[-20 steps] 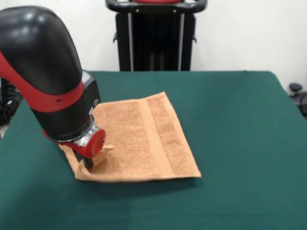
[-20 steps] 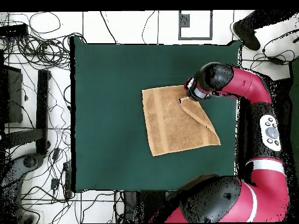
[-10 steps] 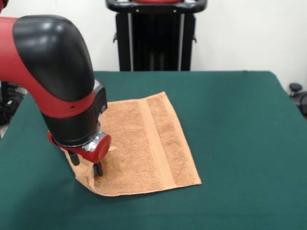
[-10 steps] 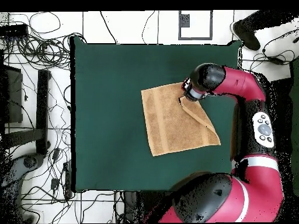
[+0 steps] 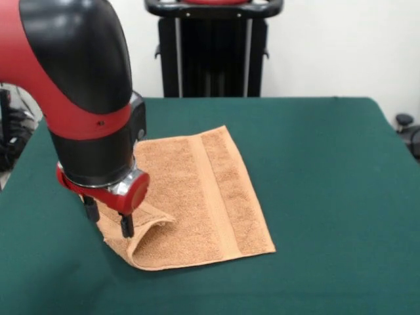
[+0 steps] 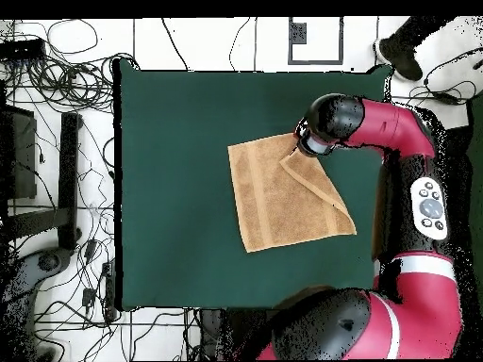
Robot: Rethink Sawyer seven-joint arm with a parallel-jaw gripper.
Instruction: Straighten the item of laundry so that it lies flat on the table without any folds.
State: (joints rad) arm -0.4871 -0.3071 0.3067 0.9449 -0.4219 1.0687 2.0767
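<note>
No containers anywhere on the large dark green felt-topped table (image 5: 328,170); only the small orange-tan terry towel (image 5: 197,197) on it, somewhat toward the side where the red and black arm comes down. Mostly flat, roughly square, with one flat woven band (image 5: 213,197) running across it near the edge away from the arm. Still folded at the corner under the arm: a triangular flap doubled back over the rest, seen plainly from above (image 6: 316,184), and from the front a raised ridge of cloth (image 5: 147,230) curling up off the table. Small black two-fingered gripper (image 5: 108,216) directly at that lifted corner, fingers apart both on the same side of the raised cloth; touching the fold, but not pinching it.
</note>
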